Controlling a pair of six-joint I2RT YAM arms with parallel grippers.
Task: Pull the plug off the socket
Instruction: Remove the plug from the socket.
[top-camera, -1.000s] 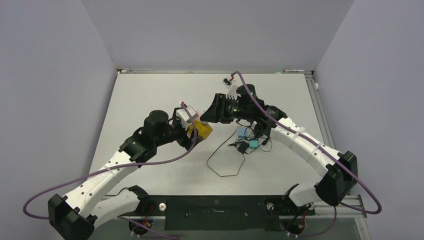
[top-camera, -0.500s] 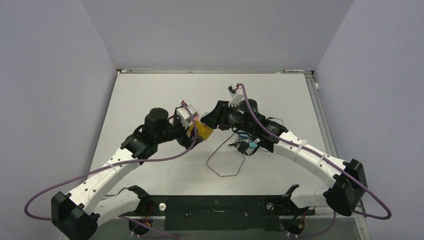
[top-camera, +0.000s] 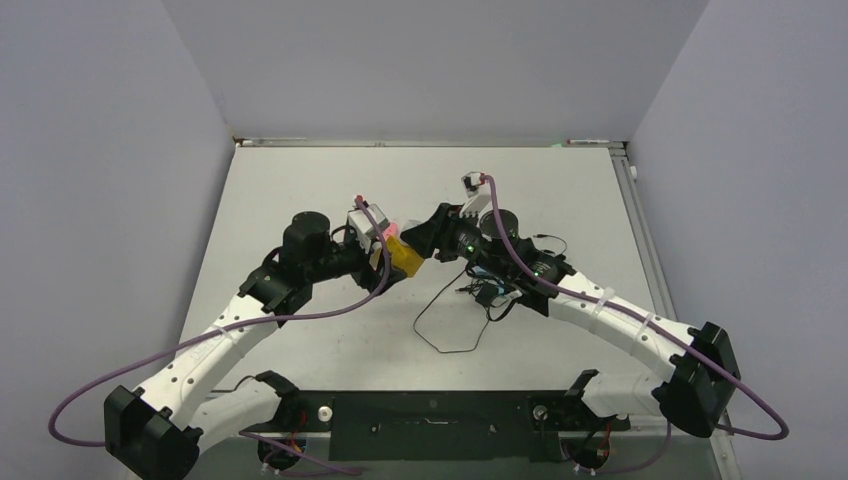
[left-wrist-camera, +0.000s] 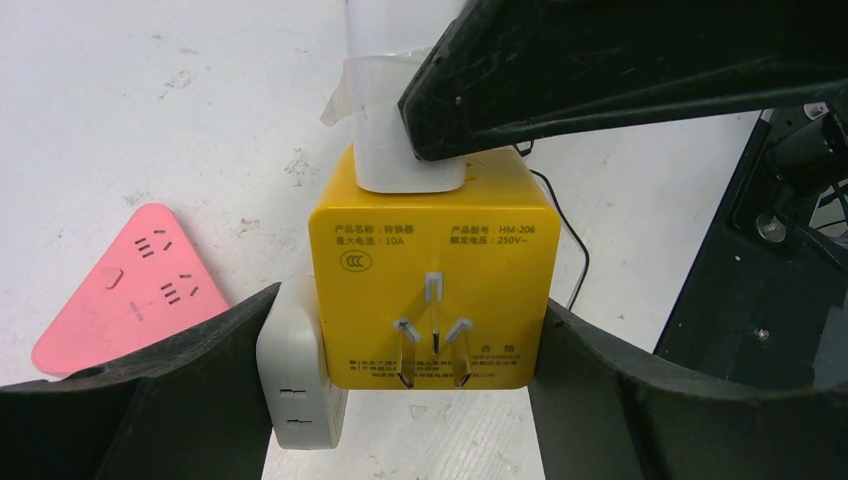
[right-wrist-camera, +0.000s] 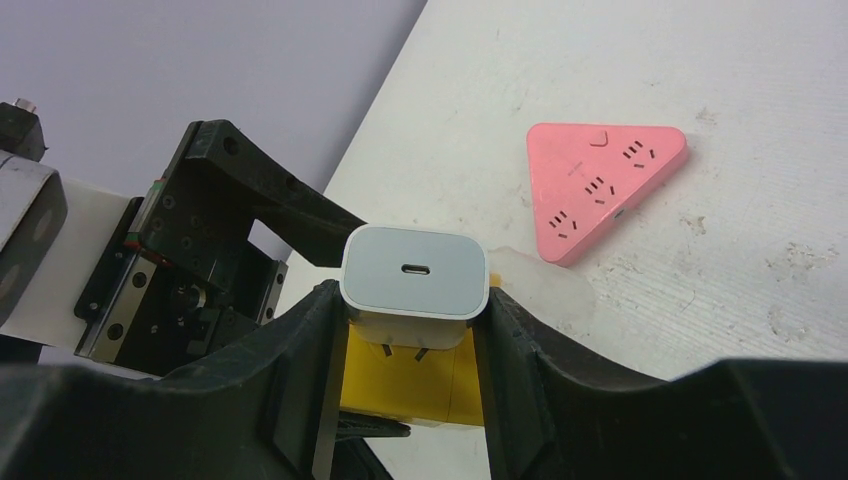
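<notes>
White table (top-camera: 300, 190) boxed in by pale grey walls (top-camera: 110, 150); both arms meet near the middle, above the surface.

The left gripper (left-wrist-camera: 410, 400) is clamped on the socket (left-wrist-camera: 432, 290), a yellow cube adapter held off the table w/ its metal pins facing the left wrist cam. One finger (left-wrist-camera: 640, 400) presses the cube's bare side. The other presses a second charger (left-wrist-camera: 295, 385), small & white, which is plugged into the cube's opposite side.

The plug (right-wrist-camera: 415, 272), a white block w/ a USB-C port on its outer face, sits in the cube's top face. The right gripper (right-wrist-camera: 412, 300) has its jaws closed on the plug's two sides. In the right wrist view a bit of metal pin seems to show btwn plug body & cube, but how far it's seated can't be told. A flap of clear tape (right-wrist-camera: 540, 280) hangs off the plug.

A pink power strip (right-wrist-camera: 600, 185), triangular, lies flat on the table past the two grippers, apart from both.

A thin black cable (top-camera: 445, 335) loops on the table near the right arm, running up to a tangle of small black & blue bits (top-camera: 490, 293) under the arm's forearm; too small to make out.
</notes>
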